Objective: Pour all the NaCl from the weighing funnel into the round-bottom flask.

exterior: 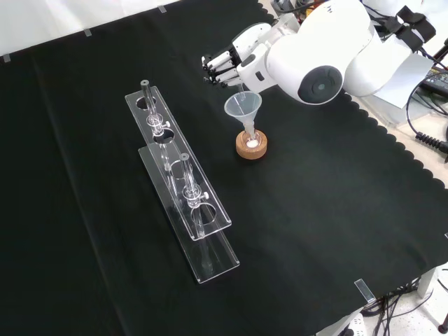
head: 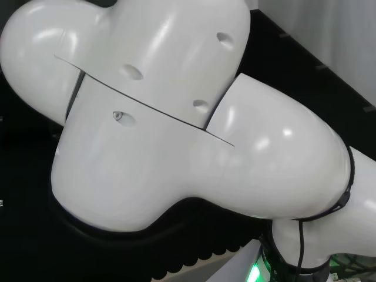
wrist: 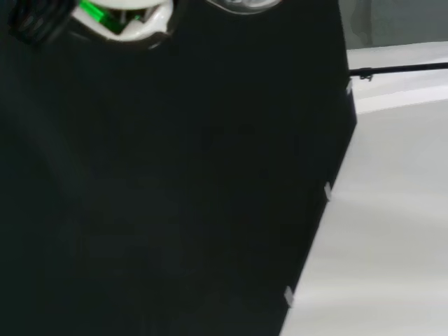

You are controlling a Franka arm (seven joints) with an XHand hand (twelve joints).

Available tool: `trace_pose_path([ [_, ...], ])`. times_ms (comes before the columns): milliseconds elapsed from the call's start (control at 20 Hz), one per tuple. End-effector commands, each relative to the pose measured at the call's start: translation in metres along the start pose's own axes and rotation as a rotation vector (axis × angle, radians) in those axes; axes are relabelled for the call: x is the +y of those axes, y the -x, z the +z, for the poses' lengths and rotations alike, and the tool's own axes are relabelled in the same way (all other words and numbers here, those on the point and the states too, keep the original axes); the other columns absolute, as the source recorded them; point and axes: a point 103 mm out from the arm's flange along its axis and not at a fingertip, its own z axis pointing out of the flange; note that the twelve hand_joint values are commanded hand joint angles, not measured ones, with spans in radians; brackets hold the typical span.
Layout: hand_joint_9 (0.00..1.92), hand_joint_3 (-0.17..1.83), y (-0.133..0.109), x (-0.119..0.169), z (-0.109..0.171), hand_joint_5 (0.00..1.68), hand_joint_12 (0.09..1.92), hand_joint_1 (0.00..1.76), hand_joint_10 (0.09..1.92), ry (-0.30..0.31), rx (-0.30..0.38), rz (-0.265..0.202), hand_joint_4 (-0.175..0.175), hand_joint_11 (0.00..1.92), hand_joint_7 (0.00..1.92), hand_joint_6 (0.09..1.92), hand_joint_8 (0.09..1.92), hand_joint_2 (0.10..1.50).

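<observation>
In the front view the hand (exterior: 227, 65) comes in from the top, just left of the arm's big white link (exterior: 318, 52) with its round grey cap. Its dark fingers (exterior: 215, 70) are bunched and curled together — a thin clear stem seems to run from them down toward the funnel, which may be the weighing funnel (exterior: 240, 87), but I cannot tell for sure that they pinch it.

Directly below the fingertips stands a clear cone-shaped funnel (exterior: 243, 107), its wide mouth up and just under the fingers. Its narrow stem goes down into the neck of the round-bottom flask (exterior: 251, 136), which sits on a cork ring (exterior: 251, 147). A small white patch shows inside the flask's bottom.

Well to the left of the fingers and lower in the front view — clear of the hand — lies a long clear rack (exterior: 183, 183), holding clear glass pieces with stopcocks upright in its holes.

The black cloth (exterior: 336, 210) covers the bench. In the wrist view the cloth (wrist: 175, 175) meets a white surface along its edge.
</observation>
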Motion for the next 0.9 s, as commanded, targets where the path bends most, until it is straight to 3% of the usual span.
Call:
trace_pose_path([
  [50,0.66,0.75,0.004,0.003,0.006,1.15,1.31,1.09,0.52,0.020,0.114,-0.016,0.175,0.26,0.46,0.94,0.60,0.66],
  [900,0.66,0.75,0.011,0.013,0.033,1.14,1.32,1.09,0.53,0.036,0.270,-0.031,0.175,0.27,0.45,0.94,0.60,0.66],
])
